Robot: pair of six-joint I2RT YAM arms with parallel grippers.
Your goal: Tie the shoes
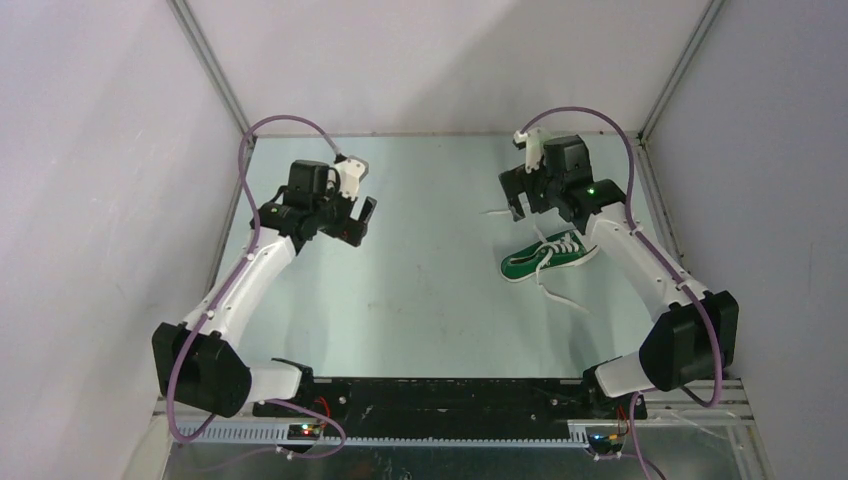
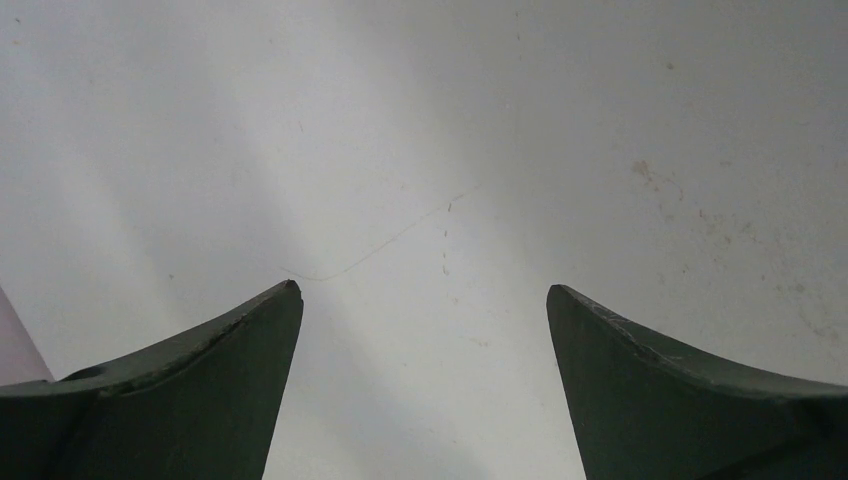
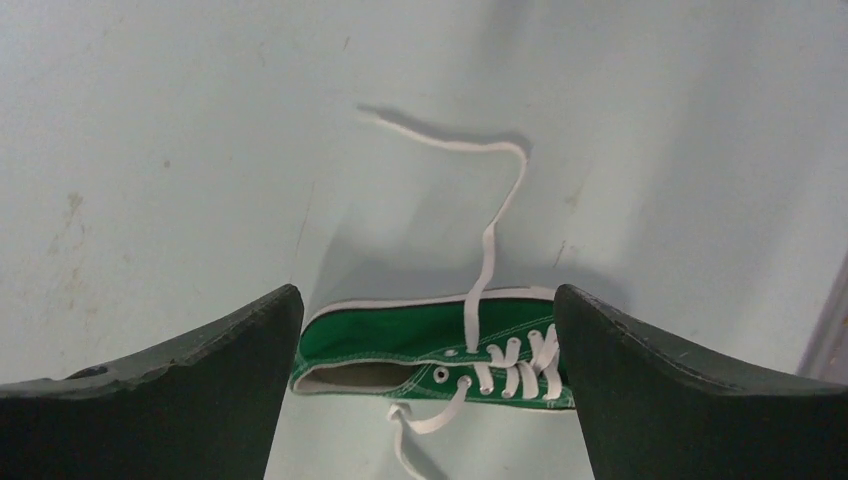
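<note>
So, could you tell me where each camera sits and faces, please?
Top external: above and behind the bases, looking down on table, left gripper, right gripper and green sneaker.
Left wrist: on the left arm, faces the table between its open fingers.
Right wrist: on the right arm, faces the sneaker and loose laces between its open fingers.
Shared: top external and right wrist both show the sneaker.

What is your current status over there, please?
Left pincer open, empty, off to the side. Right pincer open, poised by the green sneaker. Laces loose, untied. Nothing blocking.
</note>
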